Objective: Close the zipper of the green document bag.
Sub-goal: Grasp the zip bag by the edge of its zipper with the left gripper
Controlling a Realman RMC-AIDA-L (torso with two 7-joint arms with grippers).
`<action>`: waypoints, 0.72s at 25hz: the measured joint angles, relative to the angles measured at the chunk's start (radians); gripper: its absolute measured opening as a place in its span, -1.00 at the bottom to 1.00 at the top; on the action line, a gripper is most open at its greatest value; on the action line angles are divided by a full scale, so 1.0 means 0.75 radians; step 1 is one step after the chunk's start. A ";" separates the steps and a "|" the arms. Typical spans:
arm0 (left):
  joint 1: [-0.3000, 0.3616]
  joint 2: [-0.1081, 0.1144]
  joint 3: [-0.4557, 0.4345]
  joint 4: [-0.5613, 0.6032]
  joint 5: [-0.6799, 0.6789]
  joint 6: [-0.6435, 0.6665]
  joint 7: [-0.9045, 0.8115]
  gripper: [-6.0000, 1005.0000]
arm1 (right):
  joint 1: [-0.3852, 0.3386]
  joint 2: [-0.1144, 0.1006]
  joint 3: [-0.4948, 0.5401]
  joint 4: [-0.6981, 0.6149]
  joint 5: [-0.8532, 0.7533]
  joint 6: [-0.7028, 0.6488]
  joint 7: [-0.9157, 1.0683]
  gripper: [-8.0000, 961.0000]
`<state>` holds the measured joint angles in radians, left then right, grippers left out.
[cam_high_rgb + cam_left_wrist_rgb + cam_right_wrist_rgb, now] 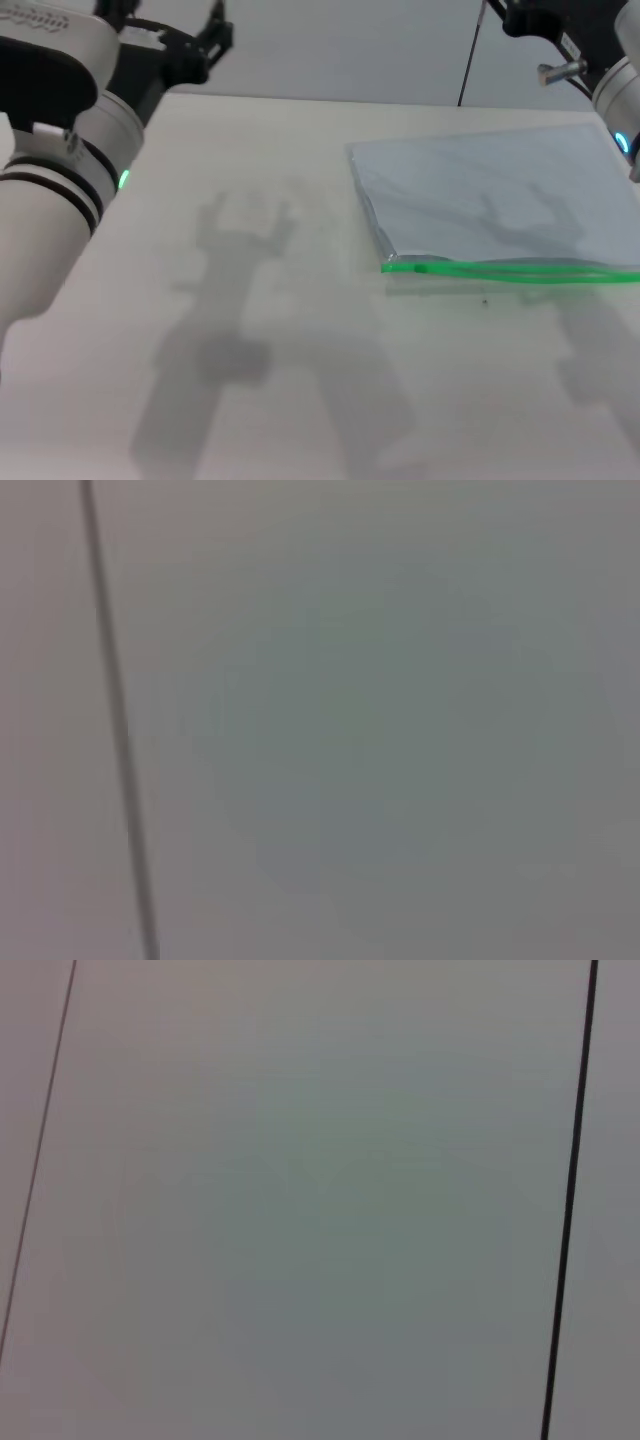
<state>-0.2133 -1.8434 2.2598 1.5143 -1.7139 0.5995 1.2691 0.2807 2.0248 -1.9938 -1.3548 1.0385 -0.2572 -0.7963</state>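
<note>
Nearest, a wide stretch of the matte pale surface (250,400) lies bare, carrying only the arms' shadows. Right of centre, the zipper (510,269), a thin bright green strip, forms the near edge of the green document bag (490,195), a flat translucent grey-blue pouch running off the right side. Farthest, the left gripper (205,40) hangs raised at the far left edge with jaws spread, while the right gripper (530,15) sits high at far right, its jaws impossible to make out.

Head cam down on table (260,300); both wrist cams facing blank wall, no overlap.
</note>
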 joint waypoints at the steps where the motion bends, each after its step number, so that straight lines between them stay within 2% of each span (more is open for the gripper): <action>1: 0.000 0.013 -0.012 0.006 -0.002 -0.065 0.000 0.78 | 0.000 0.000 0.003 0.002 0.000 0.000 0.002 0.40; 5: -0.011 0.064 -0.099 0.028 -0.008 -0.443 0.003 0.78 | 0.000 0.000 0.007 0.007 0.000 -0.001 0.013 0.40; 7: -0.020 0.073 -0.136 0.025 0.004 -0.593 0.014 0.78 | 0.001 0.000 0.008 0.008 0.000 -0.001 0.014 0.40; 15: -0.124 0.076 -0.309 -0.097 0.042 -1.186 0.057 0.78 | 0.017 0.000 0.012 0.025 0.000 -0.001 0.021 0.40; 18: -0.187 0.064 -0.337 -0.168 0.128 -1.300 0.000 0.78 | 0.018 0.000 0.012 0.031 0.000 -0.001 0.030 0.40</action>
<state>-0.3537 -1.7953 2.0070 1.3887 -1.6175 -0.3757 1.2689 0.2944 2.0249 -1.9849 -1.3319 1.0385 -0.2578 -0.7741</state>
